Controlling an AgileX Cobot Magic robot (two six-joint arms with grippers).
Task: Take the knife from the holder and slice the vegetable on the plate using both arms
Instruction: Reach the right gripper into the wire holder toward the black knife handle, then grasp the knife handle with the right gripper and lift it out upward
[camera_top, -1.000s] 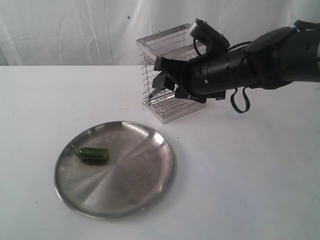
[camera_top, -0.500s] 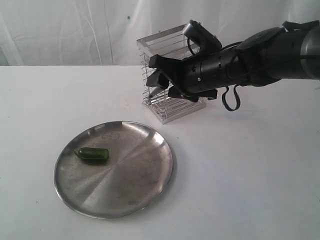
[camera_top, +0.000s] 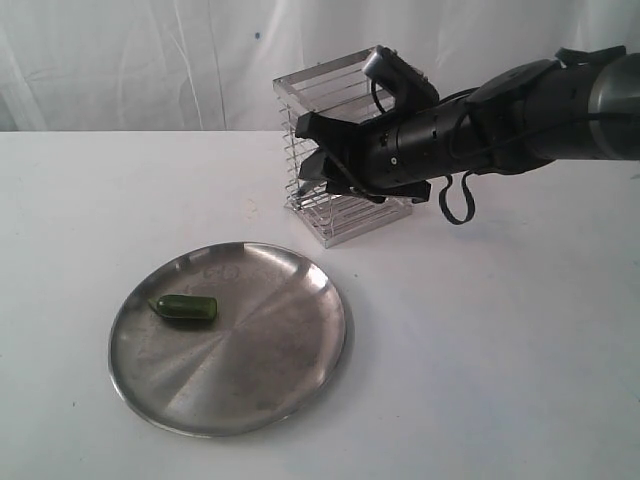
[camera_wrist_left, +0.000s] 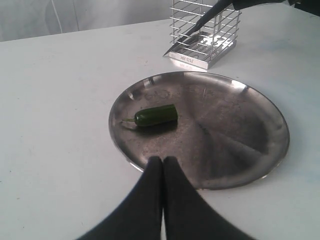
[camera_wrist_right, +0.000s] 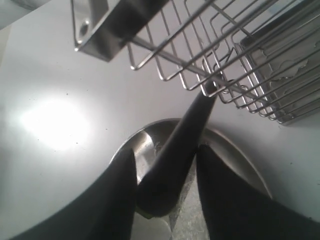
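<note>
Chrome wire-cage holder (camera_top: 340, 150), tall and rectangular with horizontal bars and a flat square rim, stands in the upper middle of the exterior view on the white table (camera_top: 500, 350). The bulky black right arm (camera_top: 540, 110) reaches in from the upper right edge, and its right gripper (camera_top: 320, 160) sits against the near face of the cage. In the right wrist view the two black fingers (camera_wrist_right: 117, 195) stand apart with the black handle of the slim dark knife (camera_wrist_right: 175, 150) lying between them; they touch the handle from both sides, so the pincer is closed on it and gripping it. The knife runs up to the wires of the holder, where its far end meets the bars.

In the left wrist view the knife's pointed blade (camera_wrist_left: 192, 34) slants across the holder at the top of the frame, tip toward the cage's base.

The large round brushed-steel plate (camera_top: 250, 380) lies in the lower left of the exterior view, well apart from the holder. The small glossy dark-green vegetable (camera_top: 184, 308) rests whole on the plate's left part, near the rim.

The left gripper (camera_wrist_left: 162, 165) shows at the bottom of the left wrist view, its two black fingers pressed together with nothing between them, tips over the plate's near rim.
</note>
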